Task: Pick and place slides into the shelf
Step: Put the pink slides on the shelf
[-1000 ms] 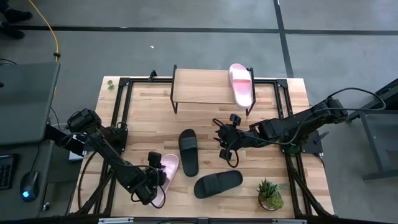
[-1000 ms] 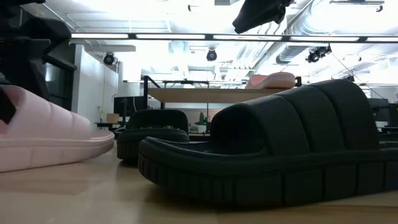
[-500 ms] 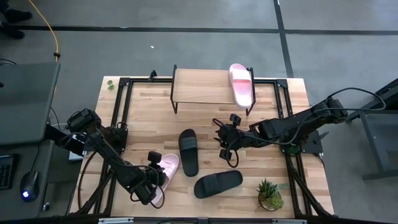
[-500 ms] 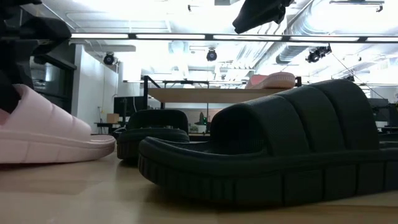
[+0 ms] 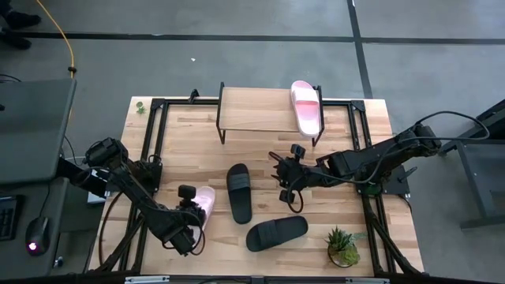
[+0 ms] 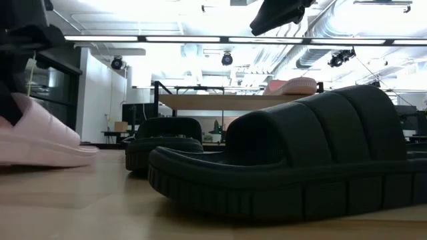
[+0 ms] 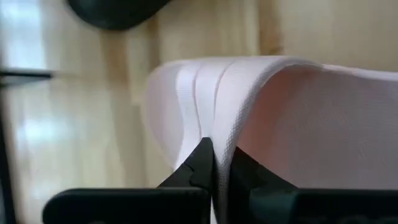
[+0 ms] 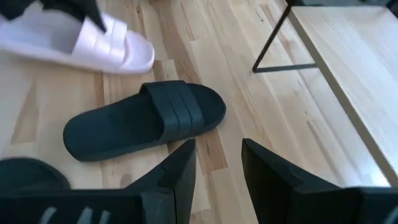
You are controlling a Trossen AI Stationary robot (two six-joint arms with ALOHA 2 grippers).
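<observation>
The left gripper (image 5: 189, 225) is clamped onto the edge of the wide ribbed strap of a light pink foam slide (image 5: 201, 203) at the near left of the wooden tabletop (image 5: 363, 170). In the left wrist view its fingertips (image 7: 205, 163) pinch only a thin lip of that strap (image 7: 261, 118); the soft foam could slip out as the arm swings, or the slide could hang tilted and catch the shelf's edge.

Just beyond, a black rubber slide (image 5: 276, 232) lies crosswise and a second black ribbed slide (image 5: 239, 192) lies lengthwise; a drooping heel might drag across the latter.

The right gripper (image 5: 286, 183) hovers mid-table with its fingers (image 8: 180, 171) parted and empty, near the carry path, so the arms could crowd each other.

Farthest, the low light-wood shelf with thin black legs (image 5: 256, 110) already bears one pink slide (image 5: 305, 106) at its right end.
</observation>
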